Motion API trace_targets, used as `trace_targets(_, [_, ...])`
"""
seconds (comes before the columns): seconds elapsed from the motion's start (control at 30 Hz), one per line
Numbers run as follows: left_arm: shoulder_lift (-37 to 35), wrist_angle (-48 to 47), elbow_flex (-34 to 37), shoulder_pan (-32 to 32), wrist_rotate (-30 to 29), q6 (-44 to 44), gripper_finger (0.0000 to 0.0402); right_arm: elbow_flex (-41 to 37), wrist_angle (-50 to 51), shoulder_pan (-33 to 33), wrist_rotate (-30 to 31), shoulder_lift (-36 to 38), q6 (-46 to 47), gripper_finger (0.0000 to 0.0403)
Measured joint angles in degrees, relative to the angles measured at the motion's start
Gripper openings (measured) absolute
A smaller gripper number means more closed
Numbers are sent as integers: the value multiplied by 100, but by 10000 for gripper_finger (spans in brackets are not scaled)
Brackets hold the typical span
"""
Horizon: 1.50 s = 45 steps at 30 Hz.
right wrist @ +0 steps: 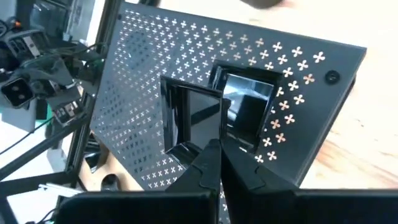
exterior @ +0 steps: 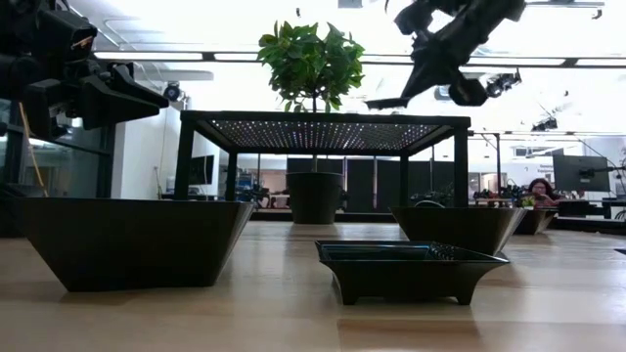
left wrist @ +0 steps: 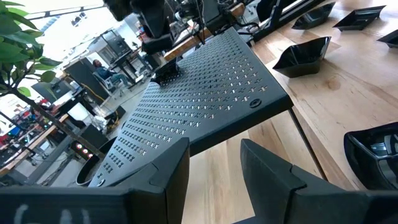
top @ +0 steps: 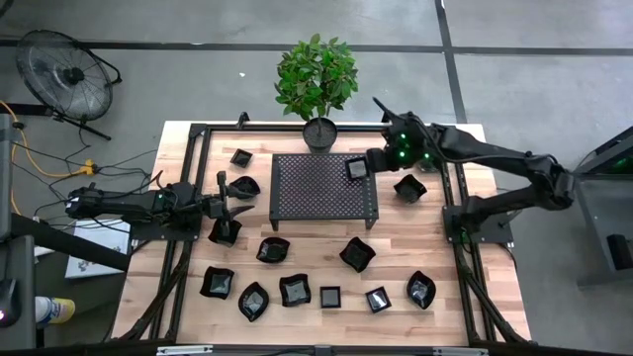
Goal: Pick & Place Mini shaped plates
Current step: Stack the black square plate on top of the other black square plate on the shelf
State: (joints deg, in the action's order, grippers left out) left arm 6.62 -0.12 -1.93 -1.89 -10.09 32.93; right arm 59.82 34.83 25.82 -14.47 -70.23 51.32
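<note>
Several glossy black mini plates lie on the wooden table, among them a leaf-like one (top: 357,254), a small square one (top: 330,297) and one right of the rack (top: 409,187). My right gripper (top: 364,165) hangs over the far right corner of the perforated rack (top: 321,188), shut on a small square plate (right wrist: 249,106). In the low view that plate (exterior: 387,102) hangs above the rack top. My left gripper (top: 226,203) hovers open near the rack's left side, above a plate (top: 226,230), holding nothing. In its wrist view the left gripper (left wrist: 214,177) faces the rack. My right gripper pinches the square plate between its two fingers by one side of its rim (right wrist: 211,142). The fingers come from above, slanting from the table's right side. The plate is lifted clear of the rack top and sits tilted in the hold.
A potted plant (top: 319,132) stands just beyond the rack's far edge. Black frame rails (top: 194,178) run along the table's left and right sides. A fan (top: 64,74) stands off the table at far left. Bare wood shows between rack and near plates (top: 316,242).
</note>
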Motion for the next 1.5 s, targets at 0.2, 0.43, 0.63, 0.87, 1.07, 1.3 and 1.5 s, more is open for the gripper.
trace_targets(0.2, [-1,0,0,0,0,0,140,-1,-370,350,-593,-258,90,0])
trace_targets(0.43, [0,0,0,0,0,0,140,-2,-503,574,-953,-448,262,0])
trace_targets(0.63, [1,0,0,0,0,2,140,-6,-448,648,-983,-486,246,0])
trace_targets(0.87, [-1,0,0,0,0,2,140,-342,-645,724,-1063,-484,320,0])
trace_targets(1.07, [1,0,0,0,0,1,140,-377,-755,768,-1082,-482,269,0])
trace_targets(1.3, [0,0,0,0,0,2,140,-377,-607,797,-1082,-482,128,0])
trace_targets(1.5, [0,0,0,0,0,1,140,-377,-553,805,-1085,-482,113,0])
